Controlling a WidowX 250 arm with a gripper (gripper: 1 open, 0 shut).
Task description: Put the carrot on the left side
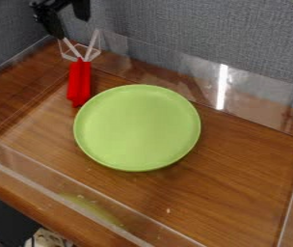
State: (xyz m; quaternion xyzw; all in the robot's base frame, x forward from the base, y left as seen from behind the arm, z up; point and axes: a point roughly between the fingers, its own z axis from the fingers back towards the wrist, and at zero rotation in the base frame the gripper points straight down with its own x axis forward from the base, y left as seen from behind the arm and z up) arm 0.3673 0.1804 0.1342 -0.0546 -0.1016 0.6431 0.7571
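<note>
Claw (pixel 80 52) at the back left of the view, fingers apart, right at the far end of the red carrot (pixel 80 84); can't tell if they touch it. Carrot lies on the wood table (pixel 239 183), left of the green plate (pixel 138 127), lengthwise front to back, near the plate's upper-left rim. Dark arm (pixel 59 13) comes in from the top left, against the grey wall (pixel 175 34).
</note>
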